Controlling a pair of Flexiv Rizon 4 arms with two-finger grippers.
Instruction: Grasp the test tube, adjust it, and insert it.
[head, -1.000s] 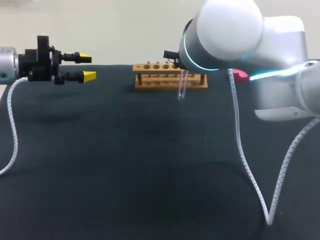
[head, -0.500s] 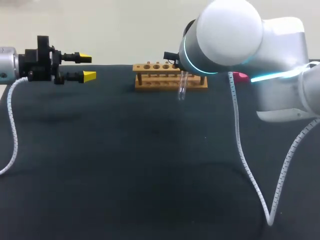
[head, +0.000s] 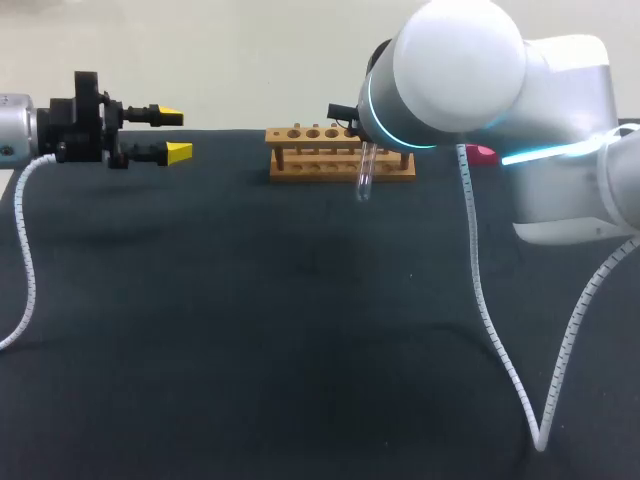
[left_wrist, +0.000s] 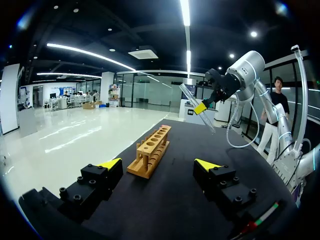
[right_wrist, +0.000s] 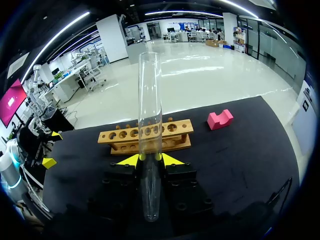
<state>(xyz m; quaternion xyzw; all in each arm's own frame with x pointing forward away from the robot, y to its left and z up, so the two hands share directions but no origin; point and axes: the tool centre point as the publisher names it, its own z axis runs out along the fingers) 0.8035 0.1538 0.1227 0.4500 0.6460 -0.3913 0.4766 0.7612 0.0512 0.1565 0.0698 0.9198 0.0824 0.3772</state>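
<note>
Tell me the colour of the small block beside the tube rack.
The block is pink, clearest in the right wrist view.

I have a black-covered table (head: 250, 340) in front of me. A wooden rack (head: 310, 168) stands near its far edge, and a pink block (right_wrist: 220, 120) lies off to the rack's right.

Bare desk (head: 250, 330) runs wide between the left arm (head: 70, 130) and the wooden test tube rack (head: 310, 168). The right arm (head: 470, 80) overhangs the rack's right end, and its test tube (head: 364, 180) hangs before the holes there. A pink block (head: 482, 152) sits near that end. A white cable (head: 479, 290) droops onto the desk's right side.
</note>
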